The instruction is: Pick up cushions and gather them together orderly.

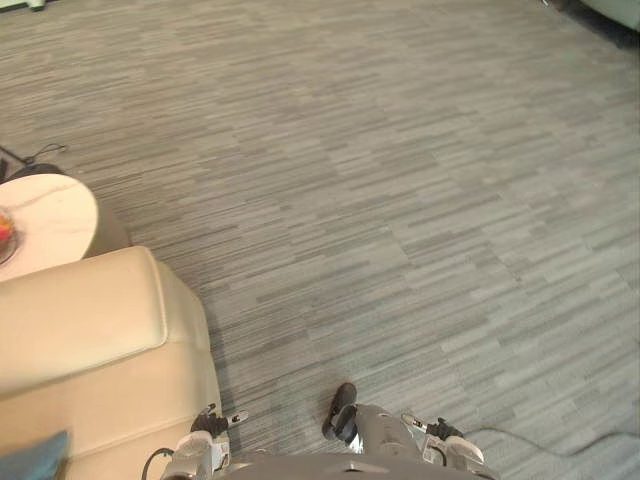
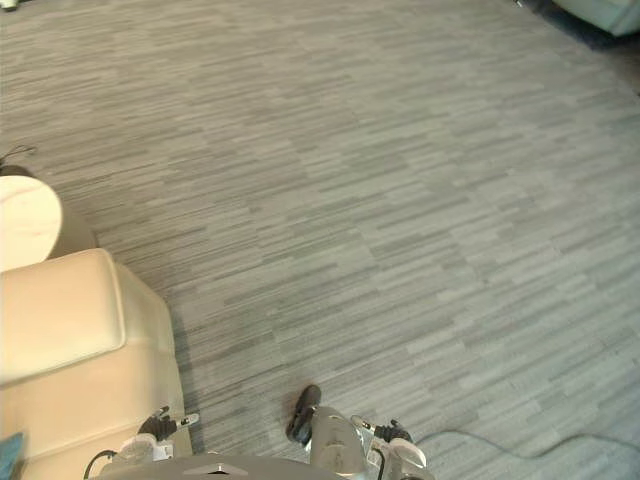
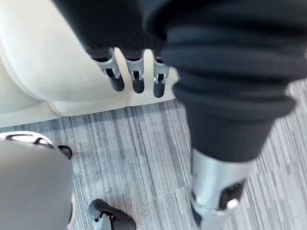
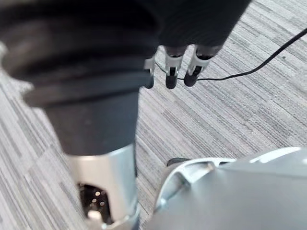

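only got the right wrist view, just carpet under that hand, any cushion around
observer: yes, the corner of a blue cushion shows on the cream sofa at the robot's left.
operator: left hand on it
observer: no, the left hand hangs open by the sofa's side, holding nothing.
operator: anything else over there
observer: a round white table stands just beyond the sofa.

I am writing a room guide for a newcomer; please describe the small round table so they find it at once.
Start at the big cream sofa at the lower left, on the grey carpet. Just past its far end, at the left edge, stands the round table. It alone is round, with a white marbled top.
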